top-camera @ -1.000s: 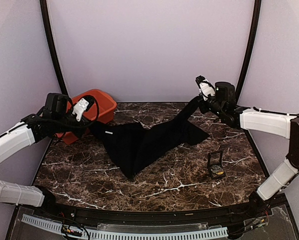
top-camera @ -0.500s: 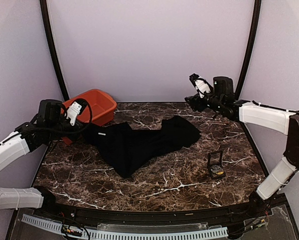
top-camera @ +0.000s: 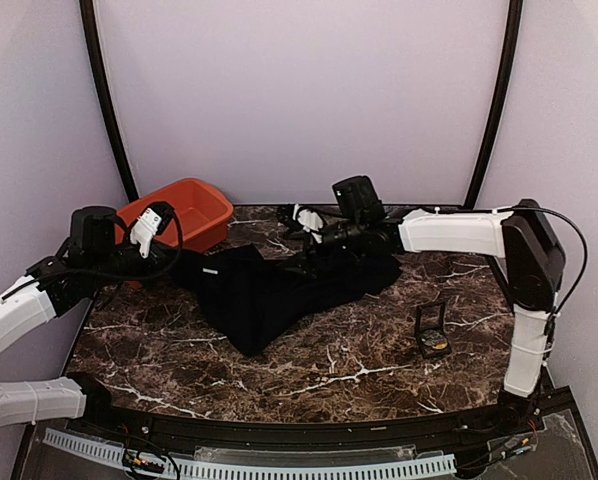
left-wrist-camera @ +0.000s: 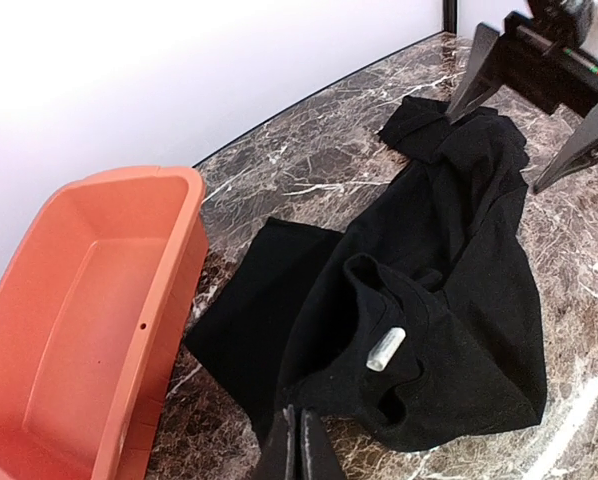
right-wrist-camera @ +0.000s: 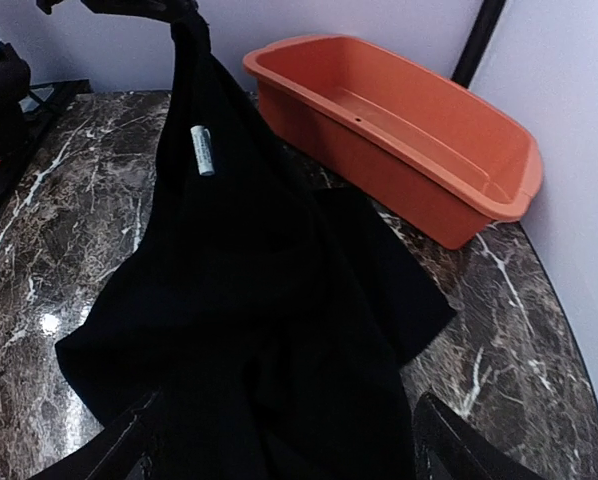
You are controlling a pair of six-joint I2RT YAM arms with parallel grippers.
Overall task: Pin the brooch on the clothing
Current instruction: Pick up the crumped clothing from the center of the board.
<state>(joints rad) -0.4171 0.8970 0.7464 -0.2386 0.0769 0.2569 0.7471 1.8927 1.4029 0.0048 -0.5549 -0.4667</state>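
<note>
The clothing (top-camera: 269,290), a black T-shirt, lies bunched on the marble table, its white neck label (left-wrist-camera: 385,349) facing up. My left gripper (top-camera: 171,256) is shut on the shirt's left edge and holds that corner up; in the left wrist view its fingertips (left-wrist-camera: 301,445) press together near the neck label. My right gripper (top-camera: 304,226) hovers open over the shirt's right part (right-wrist-camera: 259,300), one finger on each side and nothing between them. The brooch (top-camera: 436,346) shows as a small yellow-gold spot in the base of an open black case (top-camera: 432,322) at the right.
An orange plastic bin (top-camera: 184,210) stands at the back left, close behind my left gripper. The open case stands alone on the right half of the table (top-camera: 359,370). Curved black poles and lilac walls ring the table's back.
My right gripper opened and let go of the shirt's right end, which dropped flat. That arm then swung left and down over the shirt. The left gripper drew slightly left, still gripping.
</note>
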